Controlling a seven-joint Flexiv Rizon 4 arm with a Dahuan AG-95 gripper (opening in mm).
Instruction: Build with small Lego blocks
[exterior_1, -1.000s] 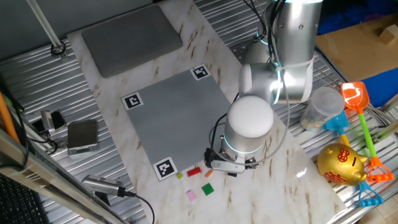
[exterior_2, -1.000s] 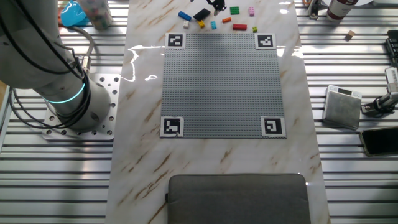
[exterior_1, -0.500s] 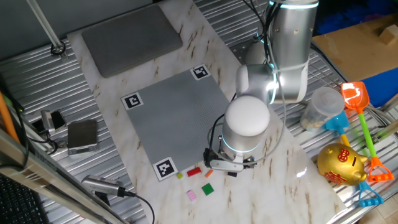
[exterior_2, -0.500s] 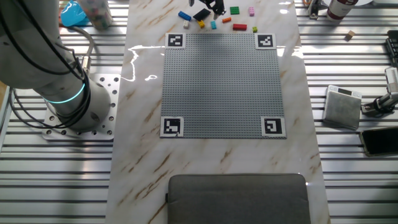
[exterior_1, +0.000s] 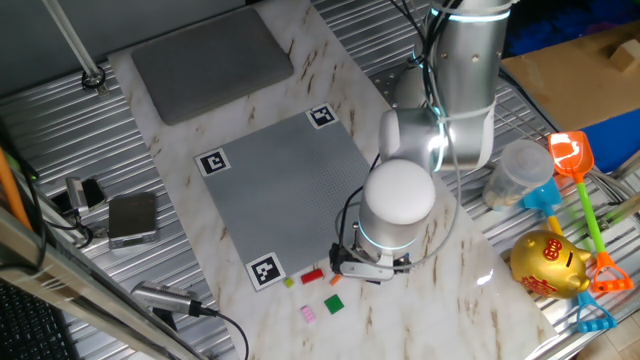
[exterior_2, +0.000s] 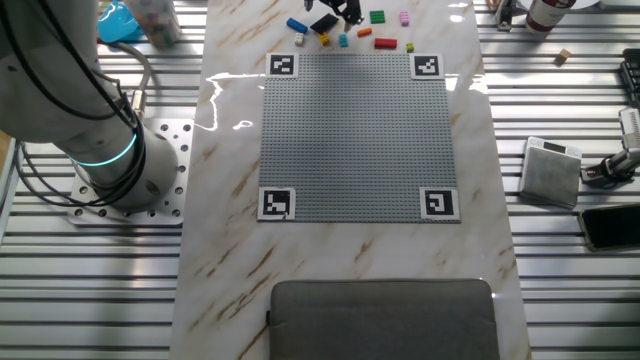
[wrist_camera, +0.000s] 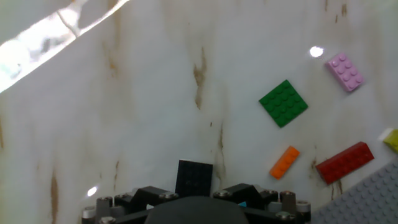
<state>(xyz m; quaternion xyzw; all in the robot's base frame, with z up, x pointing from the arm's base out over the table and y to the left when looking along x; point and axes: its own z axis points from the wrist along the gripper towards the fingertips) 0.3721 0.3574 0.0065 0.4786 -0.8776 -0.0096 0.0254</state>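
Observation:
Small Lego blocks lie on the marble beside the grey studded plate (exterior_2: 355, 135). The hand view shows a green (wrist_camera: 283, 103), a pink (wrist_camera: 345, 71), an orange (wrist_camera: 285, 162), a red (wrist_camera: 344, 163) and a black block (wrist_camera: 194, 179). My gripper (wrist_camera: 196, 202) sits low over the marble. The black block lies right between its two dark finger blocks, and the fingertips are hidden at the frame's bottom edge. In one fixed view the gripper (exterior_1: 365, 270) hangs next to the red block (exterior_1: 312, 275). In the other fixed view the gripper (exterior_2: 343, 10) stands beside the black block (exterior_2: 322, 24).
A blue block (exterior_2: 296, 25) lies left of the black one. A dark grey pad (exterior_2: 380, 318) lies at the plate's far side. A clear jar (exterior_1: 518, 172), toy shovels (exterior_1: 580, 170) and a gold piggy bank (exterior_1: 548, 262) stand right of the arm. A small grey box (exterior_1: 132, 218) lies left.
The arm has shifted slightly, moving the gripper a little closer over the black block. The blocks on the marble have not moved.

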